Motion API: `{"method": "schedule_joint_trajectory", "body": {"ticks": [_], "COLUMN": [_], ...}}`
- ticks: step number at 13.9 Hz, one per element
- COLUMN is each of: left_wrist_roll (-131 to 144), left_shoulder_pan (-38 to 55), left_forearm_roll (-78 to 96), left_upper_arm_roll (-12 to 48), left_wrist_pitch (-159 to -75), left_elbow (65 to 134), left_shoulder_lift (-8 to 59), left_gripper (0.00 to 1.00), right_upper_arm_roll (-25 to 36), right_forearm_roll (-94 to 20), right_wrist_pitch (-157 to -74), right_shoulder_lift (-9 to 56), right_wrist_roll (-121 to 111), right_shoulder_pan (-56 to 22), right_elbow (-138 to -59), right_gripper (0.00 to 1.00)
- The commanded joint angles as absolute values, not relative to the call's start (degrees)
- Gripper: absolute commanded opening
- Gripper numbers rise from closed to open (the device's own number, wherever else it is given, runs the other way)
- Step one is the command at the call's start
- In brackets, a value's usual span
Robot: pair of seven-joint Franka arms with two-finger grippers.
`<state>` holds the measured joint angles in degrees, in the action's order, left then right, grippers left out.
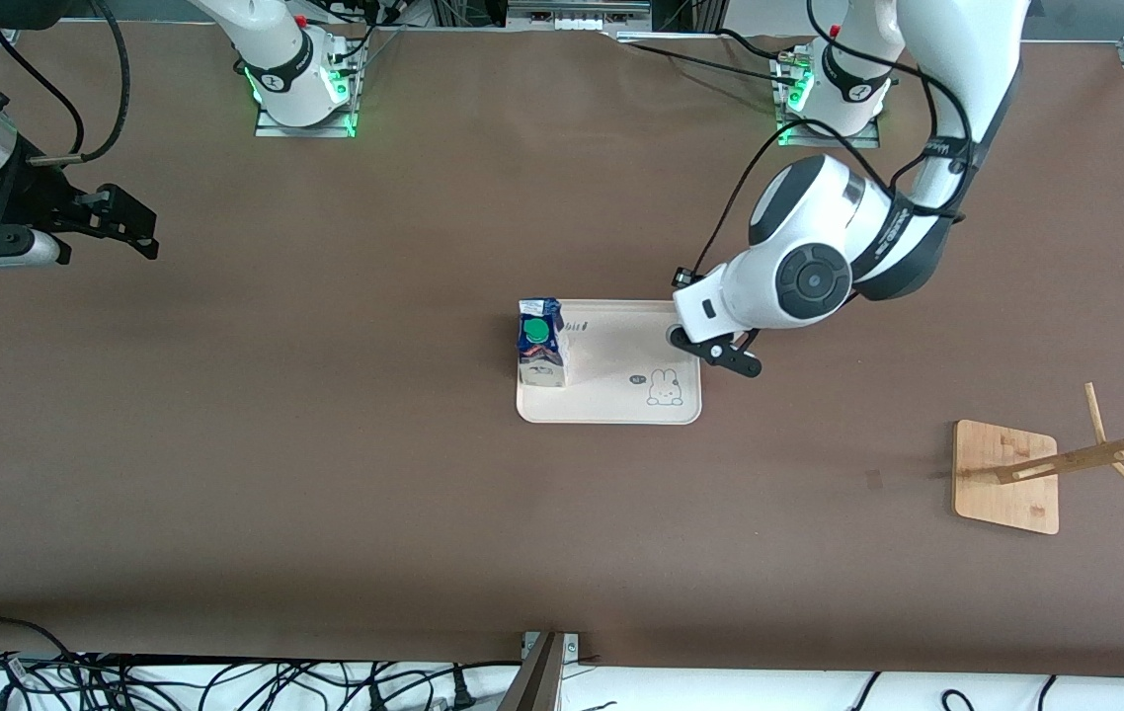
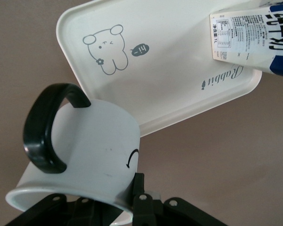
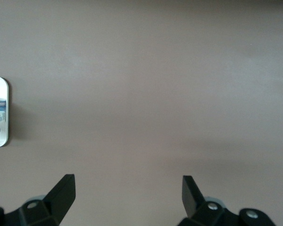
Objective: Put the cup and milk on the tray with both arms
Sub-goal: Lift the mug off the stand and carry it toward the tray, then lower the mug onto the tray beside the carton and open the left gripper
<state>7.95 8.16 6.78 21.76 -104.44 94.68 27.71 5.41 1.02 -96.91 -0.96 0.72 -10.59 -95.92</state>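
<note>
I see the cup [image 2: 80,155] clamped in the left gripper [image 2: 137,200], whose jaws are closed on its rim. The cup is tilted, its black loop handle [image 2: 45,127] turned up toward the wrist camera, and part of the black face mark shows on its white side. It hangs over the edge of the tray [image 1: 621,380] at the end toward the left arm's base; in the front view the arm's wrist hides the cup, so I cannot tell whether it touches the tray.

The milk [image 1: 541,342] stands upright on the tray, at the end toward the right arm, its green cap on the dark blue top. The rabbit drawing [image 1: 662,387] and the "Rabbit" lettering [image 2: 222,76] lie on bare tray between milk and cup.

The tray lies flat near the middle of the brown desk [image 1: 325,474].

The right gripper [image 1: 118,225] waits over bare desk at the right arm's end, well apart from the tray, its jaws spread wide with nothing between them.

A wooden rack [image 1: 1011,474] sits on the desk toward the left arm's end, nearer the front camera than the tray.
</note>
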Motion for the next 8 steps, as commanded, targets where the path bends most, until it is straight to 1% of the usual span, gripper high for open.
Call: {"method": "schedule_joint_trajectory", "body": {"ticks": [1,5,8], "left_wrist_roll": [13.78,18.10,18.81], "left_shoulder_pan": [10.72,15.54,17.23], "left_forearm_roll": [5.45,5.54,5.54], "left_upper_arm_roll": [21.97,21.19,19.69], "left_wrist_pitch": [-102.48,-103.01,-103.10], "left_elbow": [88.35,87.45,86.93], "left_shoulder_lift": [32.94,34.63,35.85], "left_gripper": [0.00,0.00,0.00], "right_upper_arm_roll": [5.27,5.36,5.36], "right_forearm_roll": [1.58,1.58,1.58], "right_wrist_pitch": [-95.54,-95.45,-95.45], "right_shoulder_lift": [-0.62,-0.53,-0.53], "right_wrist_roll": [0.88,0.88,0.88], "right_shoulder_pan": [-10.28,-10.20,-10.20], "right_elbow": [-95.01,-95.01,-95.01], "right_gripper": [1.00,1.00,1.00]}}
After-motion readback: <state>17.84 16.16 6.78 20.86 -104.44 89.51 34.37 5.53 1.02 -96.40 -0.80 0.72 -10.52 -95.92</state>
